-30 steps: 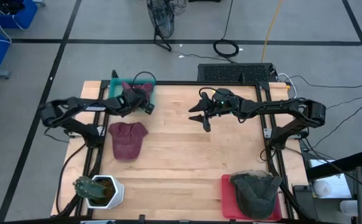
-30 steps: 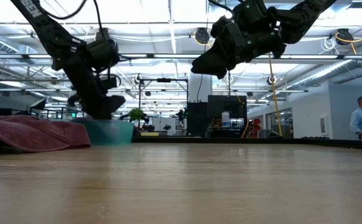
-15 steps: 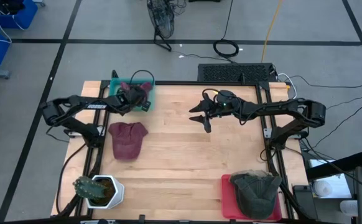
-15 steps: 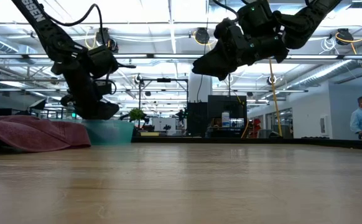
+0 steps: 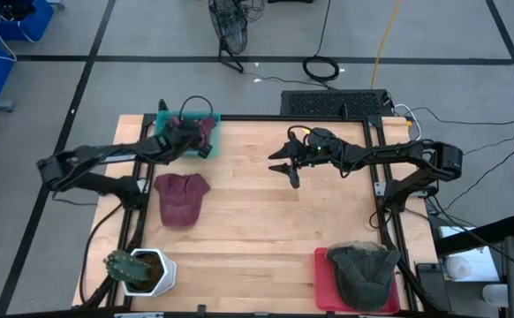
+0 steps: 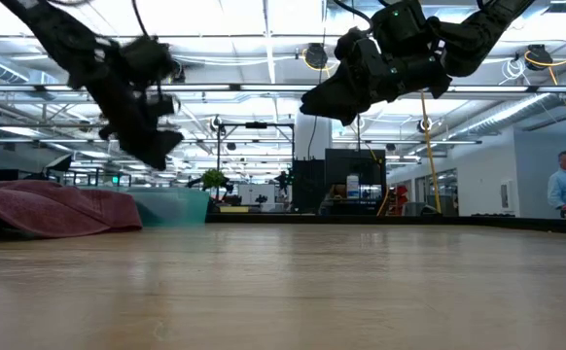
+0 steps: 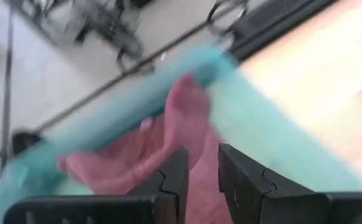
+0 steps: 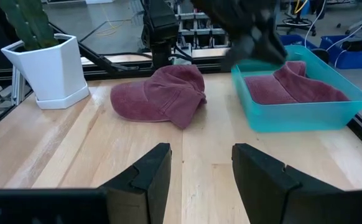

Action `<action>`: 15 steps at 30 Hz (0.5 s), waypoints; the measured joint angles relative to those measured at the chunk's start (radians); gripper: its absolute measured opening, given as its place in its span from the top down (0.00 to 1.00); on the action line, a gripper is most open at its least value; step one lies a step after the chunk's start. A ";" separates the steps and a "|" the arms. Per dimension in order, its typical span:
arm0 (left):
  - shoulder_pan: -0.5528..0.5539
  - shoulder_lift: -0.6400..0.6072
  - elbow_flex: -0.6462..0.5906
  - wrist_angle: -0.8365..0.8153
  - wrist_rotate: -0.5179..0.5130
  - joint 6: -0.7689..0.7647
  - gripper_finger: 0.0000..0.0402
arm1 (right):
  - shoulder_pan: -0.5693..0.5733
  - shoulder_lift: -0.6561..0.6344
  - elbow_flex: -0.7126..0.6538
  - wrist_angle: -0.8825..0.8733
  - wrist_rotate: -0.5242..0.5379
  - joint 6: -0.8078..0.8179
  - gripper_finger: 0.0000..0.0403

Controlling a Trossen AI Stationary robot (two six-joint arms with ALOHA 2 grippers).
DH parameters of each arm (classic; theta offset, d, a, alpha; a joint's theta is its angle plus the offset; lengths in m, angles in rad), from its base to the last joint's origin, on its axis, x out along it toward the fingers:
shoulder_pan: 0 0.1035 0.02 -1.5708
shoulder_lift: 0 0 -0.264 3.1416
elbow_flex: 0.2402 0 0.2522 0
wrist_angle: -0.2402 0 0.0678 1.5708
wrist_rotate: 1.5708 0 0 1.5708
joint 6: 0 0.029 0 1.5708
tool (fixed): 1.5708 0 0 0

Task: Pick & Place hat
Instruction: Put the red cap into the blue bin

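A maroon hat [image 5: 182,199] [image 8: 162,93] lies flat on the table near the left edge. A second maroon hat [image 5: 202,126] [image 7: 150,149] [image 8: 293,84] lies crumpled in the teal bin [image 5: 163,125] [image 6: 171,206] [image 8: 299,115] at the far left corner. My left gripper [image 5: 191,140] [image 6: 152,146] [image 7: 203,177] hangs above that bin, its fingers a narrow gap apart with nothing between them. My right gripper [image 5: 283,168] [image 6: 322,102] [image 8: 196,180] is open, high above the table's middle, pointing toward the hat on the table.
A cactus in a white pot [image 5: 140,270] [image 8: 44,68] stands at the near left corner. A red tray [image 5: 323,287] at the near right corner holds a dark grey hat [image 5: 363,272]. Bare wood lies between the arms.
My left gripper has risen out of the teal bin and drawn slightly toward the table's far left, its arm swinging outward to the left. The hat in the bin stays where it was. My right arm has kept nearly still.
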 joint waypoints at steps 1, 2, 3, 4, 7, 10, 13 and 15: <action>-0.015 -0.035 0.000 -0.005 0.004 0.015 0.78 | 0.000 0.000 0.000 -0.001 0.000 -0.001 0.62; -0.031 -0.071 0.000 -0.014 0.006 0.025 0.78 | 0.000 0.000 0.000 -0.004 0.000 -0.003 0.62; -0.049 -0.108 0.000 -0.022 0.007 0.033 0.78 | 0.000 0.000 0.000 -0.007 0.000 -0.006 0.62; -0.069 -0.144 0.000 -0.025 0.011 0.039 0.78 | 0.000 0.000 0.000 -0.011 0.000 -0.010 0.62; -0.132 -0.252 0.000 -0.022 0.051 0.039 0.78 | 0.000 0.000 0.000 -0.015 -0.001 -0.011 0.62; -0.200 -0.338 0.001 -0.030 0.138 0.024 0.78 | 0.000 0.000 0.000 -0.022 -0.002 -0.011 0.62; -0.273 -0.387 0.001 -0.051 0.193 -0.055 0.78 | 0.000 0.000 0.000 -0.029 -0.002 0.000 0.62; -0.329 -0.391 0.001 -0.066 0.197 -0.097 0.78 | 0.000 0.000 0.000 -0.029 -0.003 0.005 0.62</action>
